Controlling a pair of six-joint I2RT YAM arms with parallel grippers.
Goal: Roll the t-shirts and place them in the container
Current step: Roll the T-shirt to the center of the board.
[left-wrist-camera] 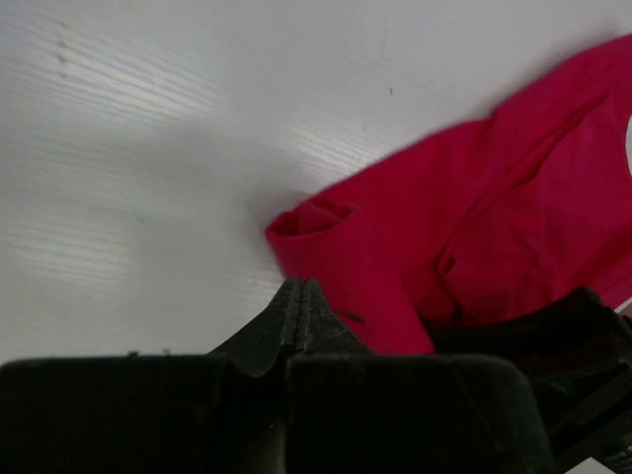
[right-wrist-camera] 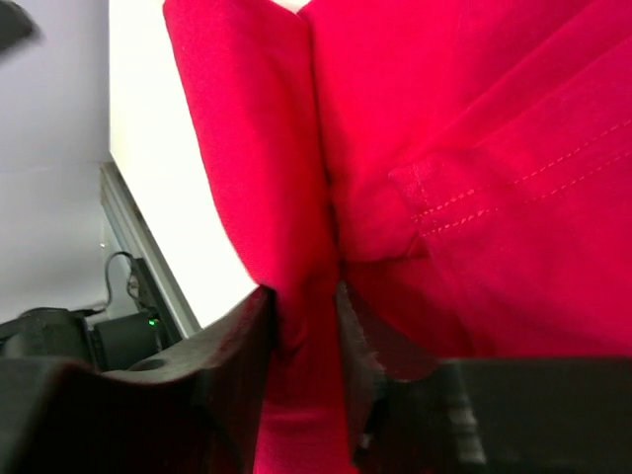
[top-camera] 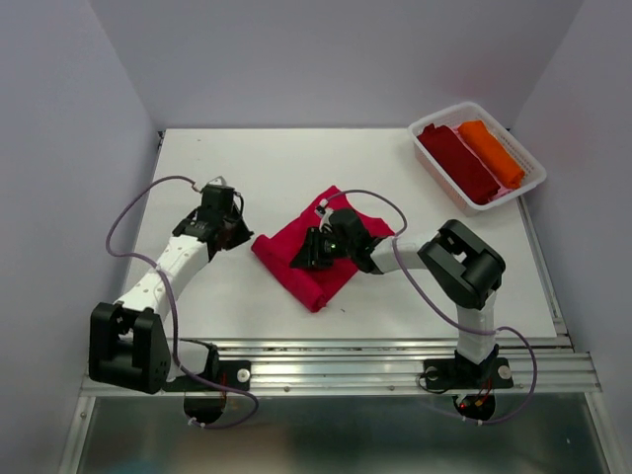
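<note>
A crimson-red t-shirt lies crumpled and partly folded mid-table. My right gripper rests on its left part. In the right wrist view, the right gripper has its jaws parted, with a loose fold of the red t-shirt standing between the fingers. My left gripper sits just left of the shirt. It is shut and empty, its tips close to a rolled corner of the red t-shirt. A dark maroon t-shirt and an orange t-shirt lie rolled in the basket.
The white slatted basket stands at the table's back right corner. Bare white tabletop stretches behind and to the left of the shirt. A metal rail runs along the near edge by the arm bases.
</note>
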